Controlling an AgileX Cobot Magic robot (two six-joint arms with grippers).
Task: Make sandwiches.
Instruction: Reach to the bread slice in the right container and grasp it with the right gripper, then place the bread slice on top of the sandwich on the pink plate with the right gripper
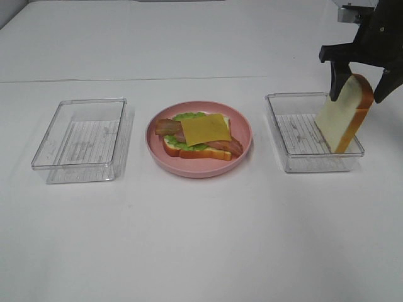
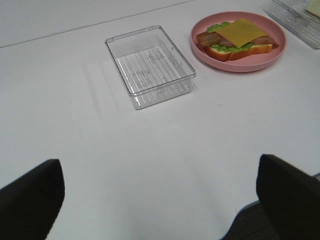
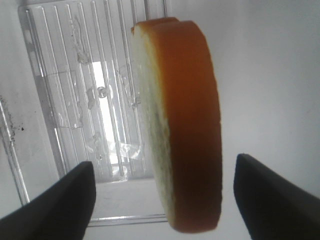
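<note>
On the round pink plate (image 1: 200, 171) lies an open sandwich (image 1: 201, 135): a bread slice, green lettuce, bacon strips and a yellow cheese slice (image 1: 205, 129) on top. It also shows in the left wrist view as sandwich (image 2: 239, 41). A second bread slice (image 1: 343, 116) stands tilted on edge, its lower end in the right clear tray (image 1: 296, 165). My right gripper (image 1: 356, 98) straddles its upper end. In the right wrist view the bread slice (image 3: 187, 125) sits between the fingers of the right gripper (image 3: 164, 164) with a gap on each side. My left gripper (image 2: 160, 200) is open and holds nothing.
An empty clear tray (image 1: 79, 165) stands left of the plate, also seen as the tray (image 2: 150, 65) in the left wrist view. All things rest on a white table. The left arm is outside the exterior high view.
</note>
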